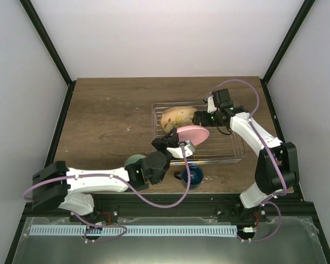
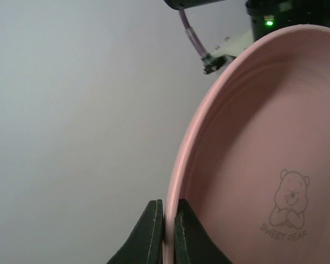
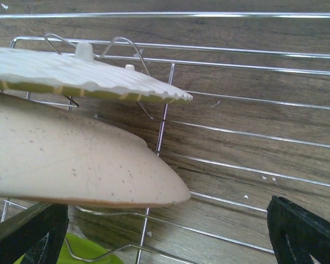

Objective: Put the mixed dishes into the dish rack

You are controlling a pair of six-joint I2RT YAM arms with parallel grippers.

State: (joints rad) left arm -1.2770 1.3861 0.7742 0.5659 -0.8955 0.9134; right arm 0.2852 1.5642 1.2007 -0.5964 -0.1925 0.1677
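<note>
Over the dish rack's (image 1: 237, 155) near-left corner: our left gripper (image 2: 168, 223) clamps the pink plate's (image 1: 193, 133) rim and holds it tilted, ready for slotting in.
Far-left of rack: our right gripper (image 3: 165, 234) has its jaws wide apart at the cream floral plate (image 1: 175, 117).

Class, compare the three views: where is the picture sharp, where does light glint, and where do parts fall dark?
Top external: even, soft light, faint shadows, all sharp. Left wrist: the pink plate looms close, its bear print crisp; the left gripper is a near-black silhouette. Right wrist: the dish rack wires glint and are sharp; the right gripper reads dark.
</note>
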